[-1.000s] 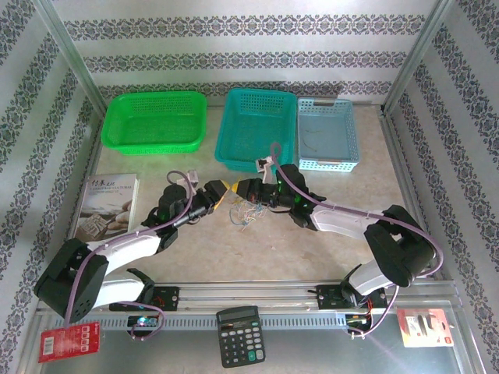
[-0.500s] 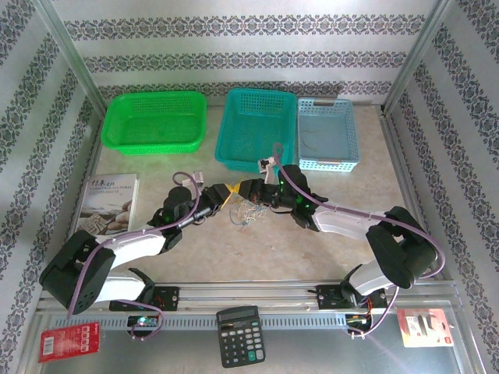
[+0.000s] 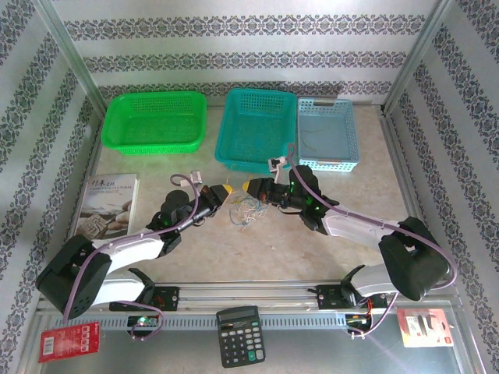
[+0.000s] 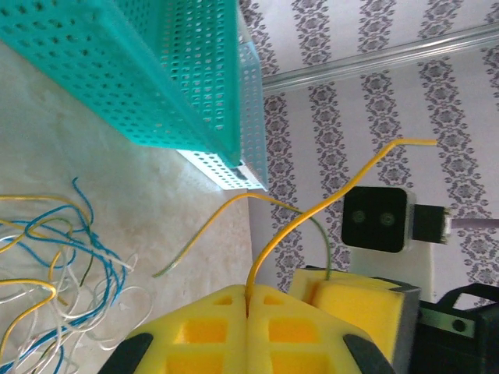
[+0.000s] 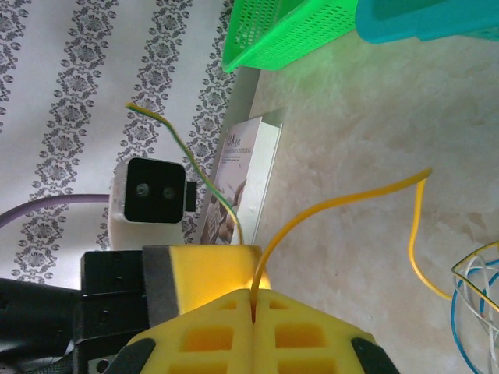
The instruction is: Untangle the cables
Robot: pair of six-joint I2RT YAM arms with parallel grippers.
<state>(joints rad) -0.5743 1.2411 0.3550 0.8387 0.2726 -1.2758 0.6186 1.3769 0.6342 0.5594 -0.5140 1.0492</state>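
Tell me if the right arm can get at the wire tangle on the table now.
Likely yes: the tangle lies on bare table beside the right gripper, but its jaws are shut on a yellow wire.

Looks like a robotics lab test cell: wallpapered panels (image 3: 249, 58), aluminium rail (image 3: 257, 290), marble-look tabletop (image 3: 273, 249), green plastic basket (image 3: 153, 121), calculator (image 3: 238, 335).

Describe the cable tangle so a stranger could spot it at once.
Find the teal basket in the middle of the back row and come forward onto the bare table. The cables lie there in a loose heap: thin yellow, blue and white wires, far finer than the thick purple arm cables.
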